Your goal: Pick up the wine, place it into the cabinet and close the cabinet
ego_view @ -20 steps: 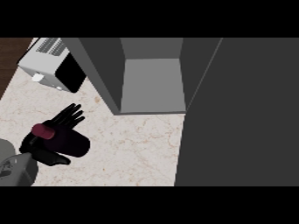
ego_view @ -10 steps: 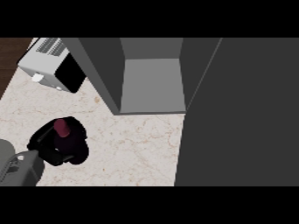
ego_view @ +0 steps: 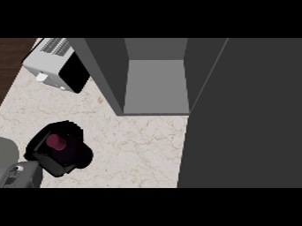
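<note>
The wine bottle [ego_view: 56,142] stands at the lower left of the marble counter [ego_view: 137,148]. I see it from above as a dark body with a maroon top. My left hand [ego_view: 67,160] is curled round it and hides most of the bottle. The grey cabinet [ego_view: 155,86] stands open at the upper middle, up and to the right of the bottle, with nothing visible on its shelf floor. Its dark door [ego_view: 258,114] is swung out and fills the right side of the view. My right hand does not show.
A white appliance with a black front [ego_view: 57,66] sits at the upper left of the counter, next to the cabinet's left wall. A dark wooden floor strip [ego_view: 0,75] runs beyond the counter's left edge.
The left hand's fingers, straight beside the bottle one second ago, have curled round it. Hand and forearm have shifted slightly toward the lower right.
</note>
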Available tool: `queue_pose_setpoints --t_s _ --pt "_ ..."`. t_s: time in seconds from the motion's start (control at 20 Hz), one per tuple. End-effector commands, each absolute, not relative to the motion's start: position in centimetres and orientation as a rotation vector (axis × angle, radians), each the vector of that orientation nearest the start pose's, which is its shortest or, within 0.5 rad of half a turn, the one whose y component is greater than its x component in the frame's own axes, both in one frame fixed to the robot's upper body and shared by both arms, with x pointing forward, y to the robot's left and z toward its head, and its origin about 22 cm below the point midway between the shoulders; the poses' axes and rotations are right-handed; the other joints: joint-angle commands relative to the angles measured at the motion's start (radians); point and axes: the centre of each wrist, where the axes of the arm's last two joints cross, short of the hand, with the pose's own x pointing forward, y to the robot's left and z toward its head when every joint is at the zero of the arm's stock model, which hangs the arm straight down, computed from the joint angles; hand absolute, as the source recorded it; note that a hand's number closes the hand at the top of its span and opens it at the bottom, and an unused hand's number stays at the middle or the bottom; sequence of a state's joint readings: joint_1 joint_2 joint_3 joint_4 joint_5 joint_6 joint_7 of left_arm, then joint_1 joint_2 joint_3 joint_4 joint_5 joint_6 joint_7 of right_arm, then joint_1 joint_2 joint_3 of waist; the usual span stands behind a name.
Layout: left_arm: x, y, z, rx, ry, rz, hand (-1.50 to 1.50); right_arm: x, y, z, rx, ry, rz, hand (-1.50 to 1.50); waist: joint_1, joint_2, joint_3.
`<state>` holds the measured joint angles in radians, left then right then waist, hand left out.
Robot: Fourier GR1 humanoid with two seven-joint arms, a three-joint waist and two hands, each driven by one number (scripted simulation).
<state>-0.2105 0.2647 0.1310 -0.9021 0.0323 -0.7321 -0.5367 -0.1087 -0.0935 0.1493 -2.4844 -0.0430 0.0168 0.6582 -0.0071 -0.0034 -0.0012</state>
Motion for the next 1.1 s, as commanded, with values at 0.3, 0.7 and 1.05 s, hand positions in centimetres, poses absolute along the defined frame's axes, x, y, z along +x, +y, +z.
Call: queue_pose_setpoints --t_s 0.3,0.7,1.05 --pt "23.3 31.6 -8.8 -0.062 -1.855 0.009 1.5 12.3 -21.8 21.8 0.184 -1.932 0.258 -1.5 0.007 -0.002 0.003" --pt "24.2 29.7 -3.7 -0.188 -1.941 0.07 1.5 13.4 -21.1 21.0 0.2 -1.927 0.233 -1.5 0.012 0.0 0.002" --pt "23.1 26.1 2.3 -0.242 -1.94 0.042 1.5 11.7 -21.1 21.3 0.201 -1.918 0.237 -1.5 0.009 -0.003 0.002"
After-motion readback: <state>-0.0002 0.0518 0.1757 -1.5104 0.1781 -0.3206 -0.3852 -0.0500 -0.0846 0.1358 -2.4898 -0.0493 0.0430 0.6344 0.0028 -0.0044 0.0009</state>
